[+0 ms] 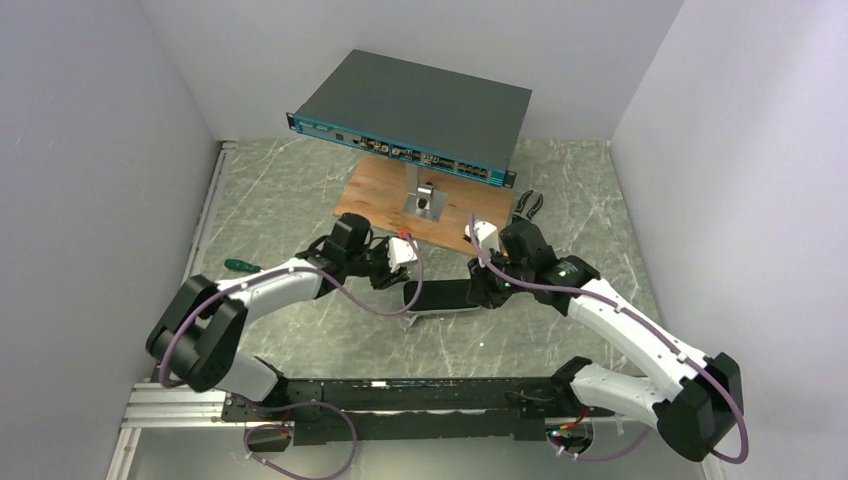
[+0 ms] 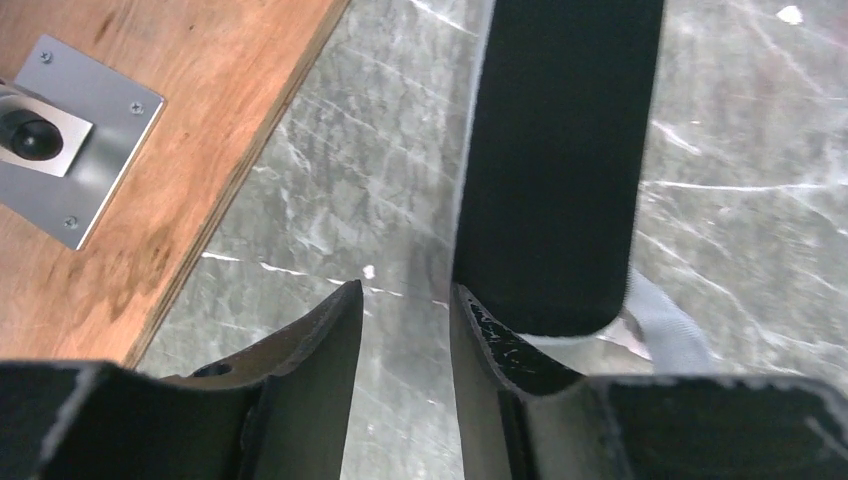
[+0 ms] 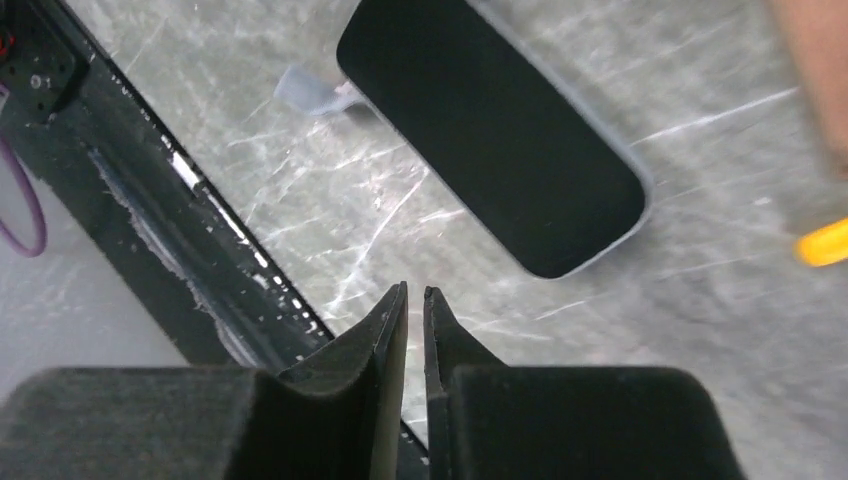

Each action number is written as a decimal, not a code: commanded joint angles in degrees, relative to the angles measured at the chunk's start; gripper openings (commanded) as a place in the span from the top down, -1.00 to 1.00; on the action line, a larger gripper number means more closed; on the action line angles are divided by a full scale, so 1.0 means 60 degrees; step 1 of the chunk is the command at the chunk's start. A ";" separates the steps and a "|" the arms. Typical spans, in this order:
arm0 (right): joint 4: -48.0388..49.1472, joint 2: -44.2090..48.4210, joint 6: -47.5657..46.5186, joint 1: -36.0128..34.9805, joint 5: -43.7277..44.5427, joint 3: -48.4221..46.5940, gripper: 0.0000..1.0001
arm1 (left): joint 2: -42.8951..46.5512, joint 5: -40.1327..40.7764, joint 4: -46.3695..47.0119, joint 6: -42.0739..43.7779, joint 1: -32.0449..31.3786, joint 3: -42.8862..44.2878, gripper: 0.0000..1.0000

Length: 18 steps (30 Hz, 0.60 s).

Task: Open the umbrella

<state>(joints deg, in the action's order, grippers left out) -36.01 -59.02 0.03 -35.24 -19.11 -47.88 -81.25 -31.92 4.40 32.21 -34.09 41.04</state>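
- The umbrella shows only as a dark oval capsule case with a pale rim; whatever the case holds is hidden
- It lies flat on the marble table between the two grippers, on the near side of the wooden board
- A grey strap sticks out at the case's left end, partly covered in the left wrist view
- The left gripper sits at that left end, jaws parted, with only bare table in the gap
- One of its fingers overlaps the case's rounded end; whether it touches cannot be told
- The right gripper hangs over bare table just beside the case's right end, clear of it; its jaws are drawn together to a sliver with nothing between them
- From above, both sets of fingertips are hidden under the wrists
- A blurred yellow thing is cut off at the edge of the right wrist view and cannot be made out
- The network switch box on its metal stand covers the far part of the board
- A green-handled screwdriver lies on the left, its tip hard to see
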 commanded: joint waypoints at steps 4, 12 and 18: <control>0.1518 -0.0816 0.2241 -0.0026 -0.1497 0.1670 1.00 | -0.1019 0.0464 0.0256 0.0117 -0.0110 0.0987 0.18; 0.2961 -0.2150 0.2520 -0.0020 -0.0348 0.2191 1.00 | -0.1177 0.0384 -0.0106 0.0014 -0.0735 0.0625 0.20; 0.3518 -0.3333 0.2364 0.0407 0.0262 0.1813 1.00 | -0.0643 0.0137 -0.0233 -0.0685 -0.1449 -0.0265 0.27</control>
<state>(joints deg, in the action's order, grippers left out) -19.49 -75.68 13.96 -34.98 -20.64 -34.44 -87.55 -28.62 4.51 31.03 -40.36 43.11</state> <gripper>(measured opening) 0.006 0.375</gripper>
